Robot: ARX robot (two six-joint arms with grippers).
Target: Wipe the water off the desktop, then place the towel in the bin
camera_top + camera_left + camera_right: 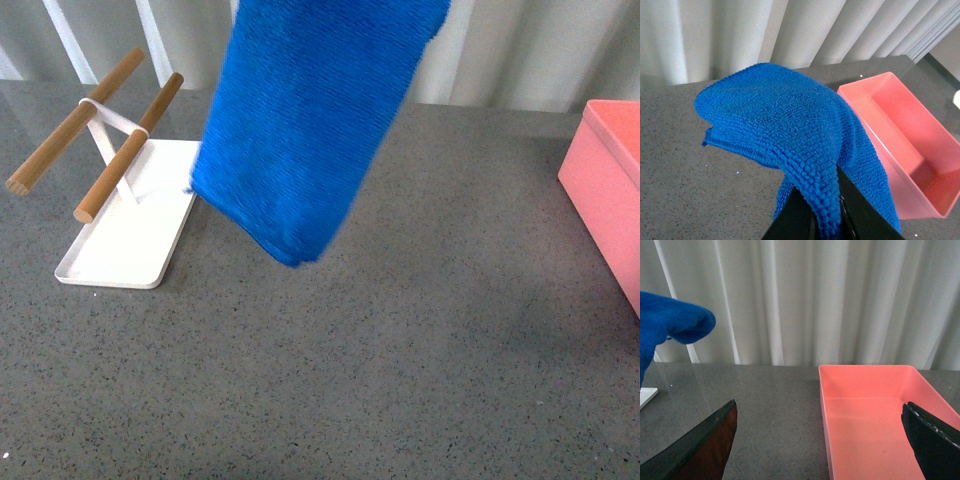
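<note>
1. Towel is hung in the air above the desktop, between the white tray with wooden rods and the bin; no part is seen touching the surface
2. Left gripper is clamped on a thick fold of the towel, fabric pinched between both fingers, the rest draped over and down
3. Right gripper is spread wide, nothing held, faced toward the bin's empty inside
4. No water can be made out on the desktop in any view, so whether wiping is done cannot be told; step is judged as towel carry
5. If wiping is due: towel should be lowered until the hanging end is laid flat, then dragged under light pressure, broad face down
6. If binning is due: towel should be carried high enough that the dangling end is cleared over the near rim, and released only once the bulk is over the inside
7. Firm pinch and slow travel are advised so the loose end is not swung into tray or rods
</note>
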